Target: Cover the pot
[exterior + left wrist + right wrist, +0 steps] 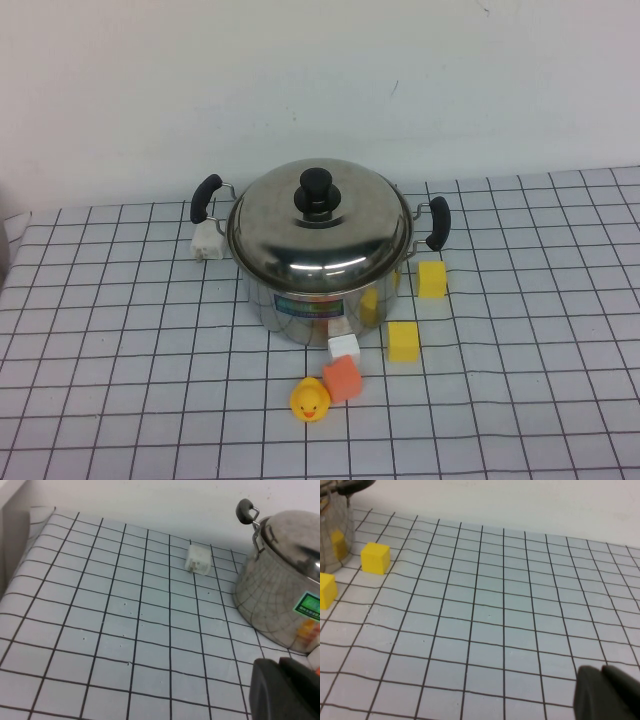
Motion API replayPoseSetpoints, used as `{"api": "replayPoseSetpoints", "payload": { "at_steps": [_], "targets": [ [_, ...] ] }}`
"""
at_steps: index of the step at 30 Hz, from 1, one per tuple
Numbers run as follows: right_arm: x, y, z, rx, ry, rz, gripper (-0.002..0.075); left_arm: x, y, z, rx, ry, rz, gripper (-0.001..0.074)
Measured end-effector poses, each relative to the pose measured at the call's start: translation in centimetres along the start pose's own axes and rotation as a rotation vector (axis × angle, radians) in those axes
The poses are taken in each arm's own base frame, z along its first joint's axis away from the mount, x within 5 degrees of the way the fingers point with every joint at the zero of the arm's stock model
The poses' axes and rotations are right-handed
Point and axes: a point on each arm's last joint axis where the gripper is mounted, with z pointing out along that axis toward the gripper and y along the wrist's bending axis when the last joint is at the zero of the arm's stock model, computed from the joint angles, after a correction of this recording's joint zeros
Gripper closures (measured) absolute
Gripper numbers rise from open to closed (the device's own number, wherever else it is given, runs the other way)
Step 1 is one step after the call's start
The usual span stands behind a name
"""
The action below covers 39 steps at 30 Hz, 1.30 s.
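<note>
The shiny steel pot (pixel 320 300) stands mid-table with black side handles (pixel 205 198) and a colourful label (pixel 305 305). A domed steel lid (pixel 320 235) with a black knob (pixel 318 188) sits on its rim. Neither gripper shows in the high view. In the left wrist view the left gripper (pixel 282 662) is shut and empty, well above the cloth, a short way from the pot (pixel 270 605). In the right wrist view the right gripper (pixel 601 671) is shut and empty, far from the pot's edge (pixel 332 540).
A white block (pixel 208 240) lies by the pot's left handle. Two yellow cubes (pixel 432 279) (pixel 403 341), a white cube (pixel 343 348), an orange cube (pixel 342 378) and a yellow duck (pixel 310 400) lie at the pot's front right. A checked cloth (pixel 120 380) covers the table.
</note>
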Motion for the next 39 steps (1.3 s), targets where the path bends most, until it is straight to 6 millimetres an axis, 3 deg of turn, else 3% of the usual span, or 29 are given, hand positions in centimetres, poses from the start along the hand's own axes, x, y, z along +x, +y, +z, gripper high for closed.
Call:
{"api": "replayPoseSetpoints", "payload": {
  "at_steps": [11,39],
  "targets": [
    [0.00,0.00,0.00,0.000,0.000,0.000,0.0717,0.04,-0.04,0.00,0.005,0.004,0.197,0.0735],
    [0.00,0.00,0.00,0.000,0.000,0.000,0.0717,0.06,-0.14,-0.02,0.015,0.009,0.218,0.0735]
  ]
}}
